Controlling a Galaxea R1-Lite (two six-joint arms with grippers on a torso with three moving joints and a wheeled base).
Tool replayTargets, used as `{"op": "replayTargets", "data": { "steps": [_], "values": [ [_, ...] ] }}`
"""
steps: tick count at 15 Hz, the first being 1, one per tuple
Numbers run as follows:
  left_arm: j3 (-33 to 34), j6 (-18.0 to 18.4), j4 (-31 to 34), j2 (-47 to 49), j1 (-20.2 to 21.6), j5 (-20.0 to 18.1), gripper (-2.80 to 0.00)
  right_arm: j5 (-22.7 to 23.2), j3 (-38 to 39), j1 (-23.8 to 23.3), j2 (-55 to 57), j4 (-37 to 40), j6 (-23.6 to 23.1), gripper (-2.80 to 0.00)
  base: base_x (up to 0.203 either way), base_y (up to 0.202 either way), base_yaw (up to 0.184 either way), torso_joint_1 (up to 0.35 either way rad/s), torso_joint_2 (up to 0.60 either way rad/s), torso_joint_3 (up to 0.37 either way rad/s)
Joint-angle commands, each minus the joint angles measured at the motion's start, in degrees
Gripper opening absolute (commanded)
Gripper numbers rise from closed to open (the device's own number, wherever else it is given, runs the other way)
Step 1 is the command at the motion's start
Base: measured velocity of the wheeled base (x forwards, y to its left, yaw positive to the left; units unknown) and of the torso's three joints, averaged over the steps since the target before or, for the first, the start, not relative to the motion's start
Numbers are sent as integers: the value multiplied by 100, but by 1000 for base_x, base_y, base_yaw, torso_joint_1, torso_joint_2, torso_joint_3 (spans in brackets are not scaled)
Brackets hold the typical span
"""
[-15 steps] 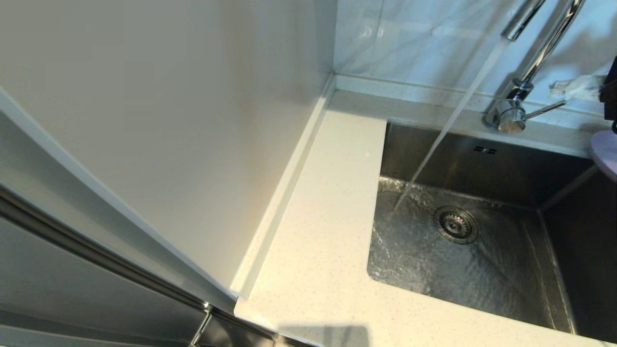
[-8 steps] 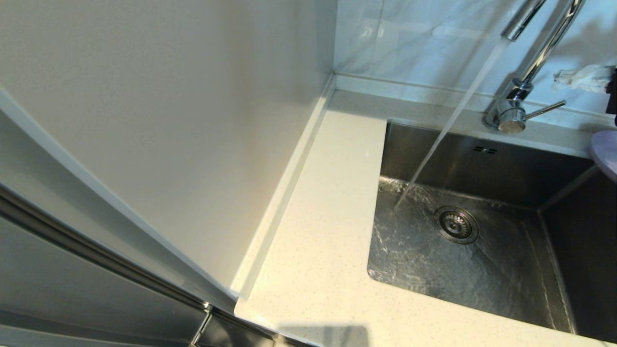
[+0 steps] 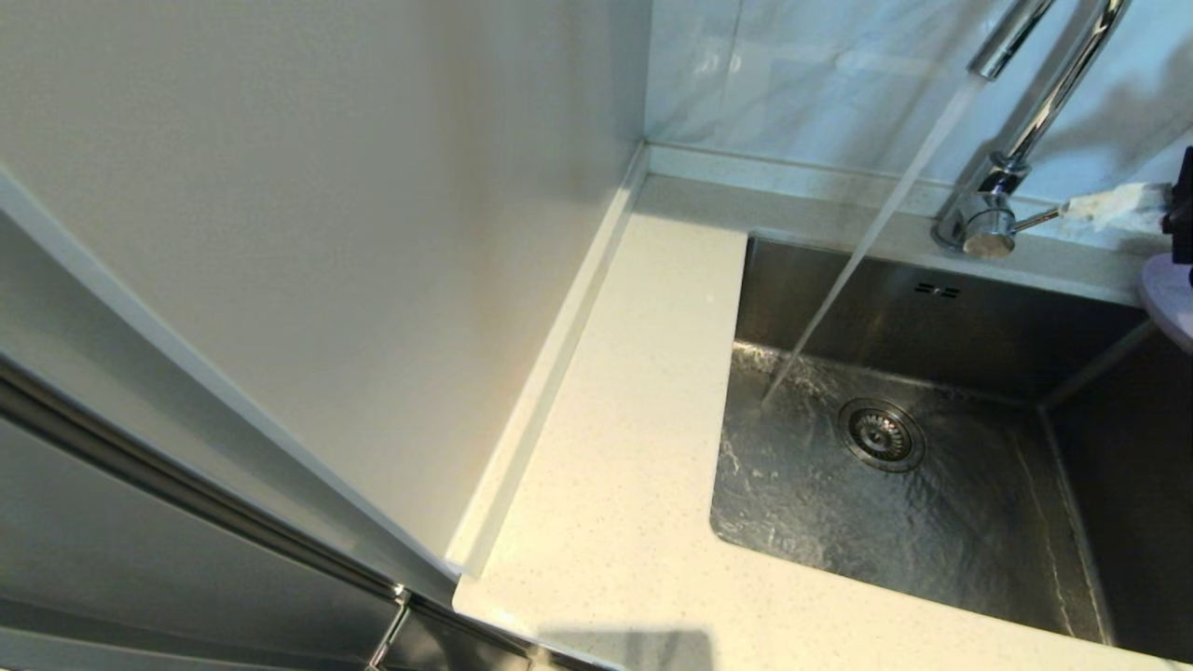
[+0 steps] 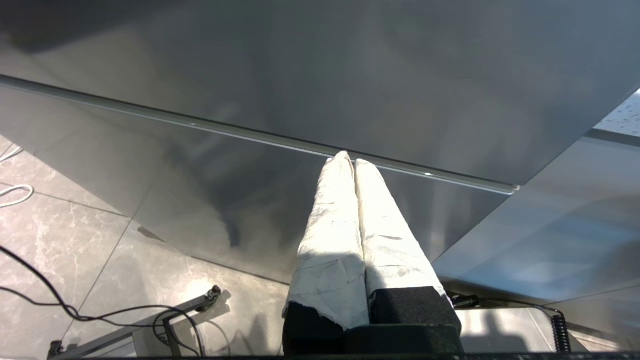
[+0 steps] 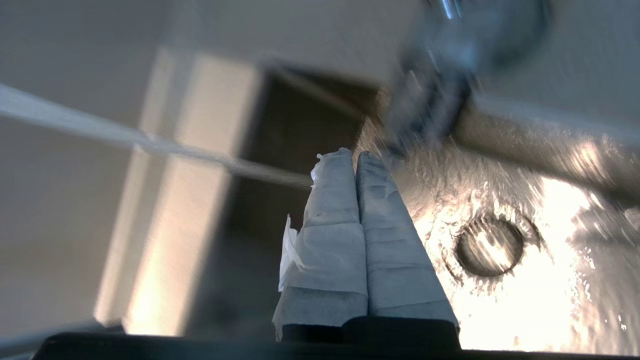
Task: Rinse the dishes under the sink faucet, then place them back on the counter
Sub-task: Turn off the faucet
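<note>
Water (image 3: pixel 867 247) runs from the faucet (image 3: pixel 1002 200) into the sink (image 3: pixel 932 522) — I judge rinsing done, right gripper (image 3: pixel 1104 205) jaws pinched together, empty, at its lever, lilac plate (image 3: pixel 1170 298) beside it.

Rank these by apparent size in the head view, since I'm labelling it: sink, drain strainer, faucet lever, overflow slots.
1. sink
2. drain strainer
3. faucet lever, its tip at the right end effector, so length unsure
4. overflow slots
</note>
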Motion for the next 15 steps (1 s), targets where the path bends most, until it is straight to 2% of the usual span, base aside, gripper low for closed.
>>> {"op": "replayTargets", "data": {
  "steps": [1,2,3,8,10,15],
  "values": [
    [0,2,-3,0,1,1,-280,-234,1,-25,11,1144,-1279,-280,0,0,0,0,0,0],
    [0,1,-3,0,1,1,-280,-421,1,-36,21,1544,-1716,-280,0,0,0,0,0,0],
    [0,2,-3,0,1,1,-280,-559,1,-40,51,1812,-1952,-280,0,0,0,0,0,0],
    [0,2,-3,0,1,1,-280,-570,-6,-41,134,1796,-1923,-280,0,0,0,0,0,0],
    [0,2,-3,0,1,1,-280,-562,-8,-35,150,1770,-1826,-280,0,0,0,0,0,0],
    [0,2,-3,0,1,1,-280,-570,-8,13,209,1028,-879,-280,0,0,0,0,0,0]
  ]
}}
